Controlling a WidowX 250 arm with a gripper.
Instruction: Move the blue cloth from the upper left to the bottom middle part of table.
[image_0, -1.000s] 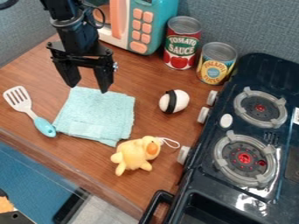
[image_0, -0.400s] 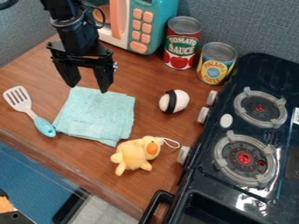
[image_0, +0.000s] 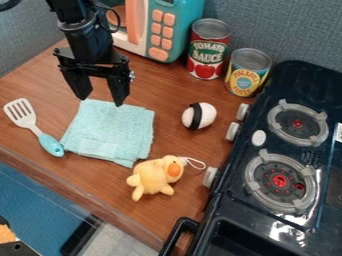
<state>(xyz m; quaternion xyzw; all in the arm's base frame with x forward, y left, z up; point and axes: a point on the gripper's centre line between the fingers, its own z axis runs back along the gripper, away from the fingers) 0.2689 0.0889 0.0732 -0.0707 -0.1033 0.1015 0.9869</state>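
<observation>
The black gripper (image_0: 101, 101) hangs at the upper left with its two fingers spread apart and nothing between them. Its fingertips stand over the back edge of the light blue cloth (image_0: 110, 131); whether they touch it I cannot tell. The cloth lies folded and flat on the brown wooden table (image_0: 100, 185), left of the middle of the view.
Left of the cloth lies a spatula (image_0: 50, 145); a yellow plush duck (image_0: 155, 177) sits at its front right corner. A black-and-white ball (image_0: 199, 116), tomato can (image_0: 208, 49), pineapple can (image_0: 248, 72), toy microwave (image_0: 160, 30) and dark stove (image_0: 267, 220) stand around.
</observation>
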